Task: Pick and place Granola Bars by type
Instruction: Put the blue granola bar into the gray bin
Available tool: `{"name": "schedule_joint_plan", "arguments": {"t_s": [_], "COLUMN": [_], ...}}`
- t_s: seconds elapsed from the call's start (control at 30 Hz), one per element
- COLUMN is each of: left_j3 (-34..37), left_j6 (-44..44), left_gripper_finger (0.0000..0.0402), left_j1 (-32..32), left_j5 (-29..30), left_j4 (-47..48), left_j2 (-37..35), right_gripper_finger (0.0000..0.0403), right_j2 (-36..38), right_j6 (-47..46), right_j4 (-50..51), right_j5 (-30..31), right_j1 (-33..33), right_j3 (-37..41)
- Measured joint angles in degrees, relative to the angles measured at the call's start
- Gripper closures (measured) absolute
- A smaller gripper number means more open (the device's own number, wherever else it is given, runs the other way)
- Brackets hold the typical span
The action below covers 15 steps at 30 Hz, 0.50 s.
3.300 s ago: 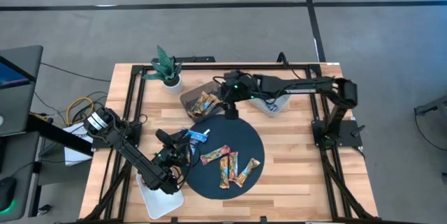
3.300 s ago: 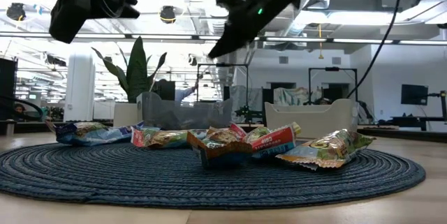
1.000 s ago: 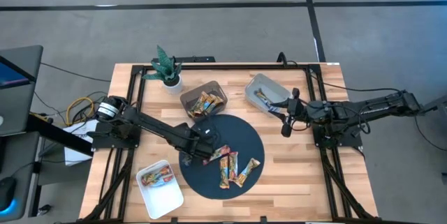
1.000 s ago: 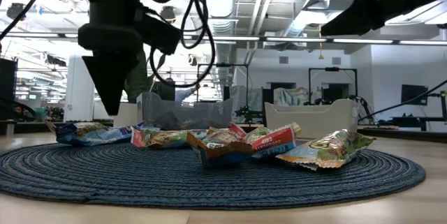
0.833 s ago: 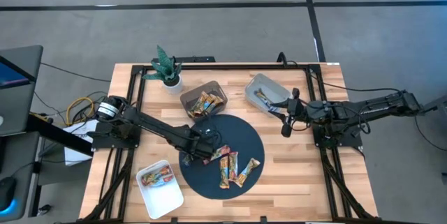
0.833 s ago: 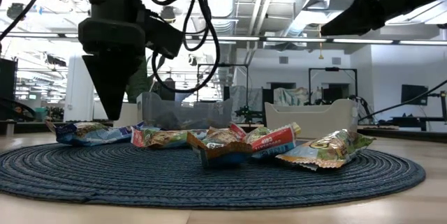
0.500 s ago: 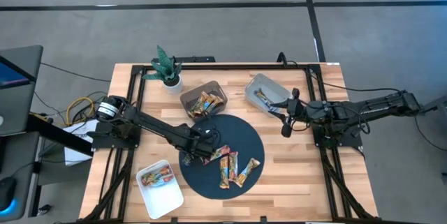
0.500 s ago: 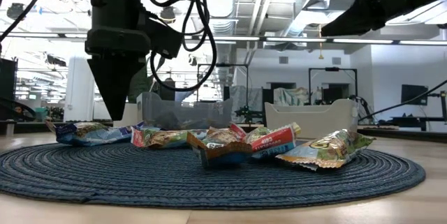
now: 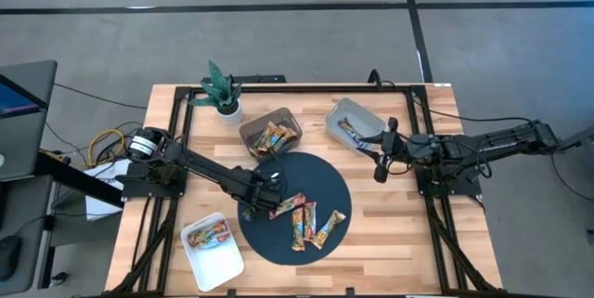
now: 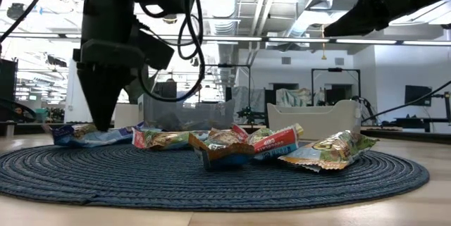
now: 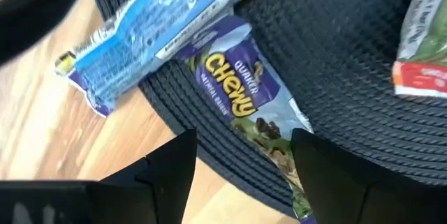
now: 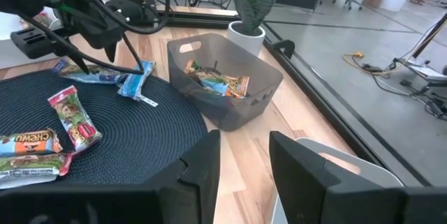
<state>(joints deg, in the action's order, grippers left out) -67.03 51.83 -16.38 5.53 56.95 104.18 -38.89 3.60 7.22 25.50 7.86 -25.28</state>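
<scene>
A light wooden table [image 9: 390,233] carries a round dark woven mat [image 9: 339,187]; behind it is an open workshop. The left gripper [image 11: 241,165], fingers spread, hangs over a blue Quaker Chewy bar [image 11: 244,105] at the mat's edge. The right gripper [image 12: 241,165], also spread, waits near the grey bin [image 9: 353,122].

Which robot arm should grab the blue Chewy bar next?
The left. Its claw is open right above the blue Chewy bar at the mat's edge. The right claw waits off the mat, beside the grey bin.
</scene>
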Motion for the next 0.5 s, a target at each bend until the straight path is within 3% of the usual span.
{"name": "schedule_joint_plan", "arguments": {"t_s": [0.5], "left_j3": [0.36], "left_j6": [-2.61], "left_gripper_finger": [0.0172], "left_j1": [0.1], "left_j5": [-3.13], "left_j4": [-5.96], "left_j2": [-0.02], "right_gripper_finger": [0.0285], "right_j2": [-0.11], "right_j6": [-0.02], "right_j4": [0.04], "right_j5": [0.01], "right_j1": [0.0], "right_j3": [0.0]}}
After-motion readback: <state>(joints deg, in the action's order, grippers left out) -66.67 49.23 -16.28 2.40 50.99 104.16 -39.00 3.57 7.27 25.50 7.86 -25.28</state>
